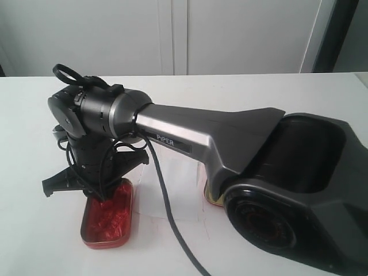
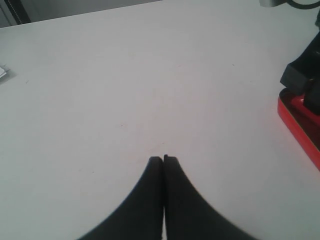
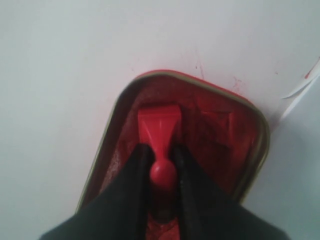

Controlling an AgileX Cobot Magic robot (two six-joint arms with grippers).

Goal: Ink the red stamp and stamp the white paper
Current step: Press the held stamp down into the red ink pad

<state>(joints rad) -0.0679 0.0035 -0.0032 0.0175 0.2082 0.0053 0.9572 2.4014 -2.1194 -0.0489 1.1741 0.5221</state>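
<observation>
- Right fingers point(image 3: 139, 167) pinch red stamp point(image 3: 158, 125) by its handle, base down in ink tin point(image 3: 240, 135), left of white paper point(image 1: 185, 192).
- Press flat, lift straight up, no smearing.
- Left fingers point(image 2: 150, 192) closed, empty, over worktop point(image 2: 150, 75).

stamp point(image 3: 159, 127) in ink tin point(image 1: 104, 241); paper point(image 1: 184, 192) right of tin

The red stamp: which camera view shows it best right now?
The right wrist view: the red stamp sits base-down in the ink tin, its handle pinched by the right gripper. In the exterior view the arm hides it; the left wrist view shows only the tin's edge, no stamp.
</observation>
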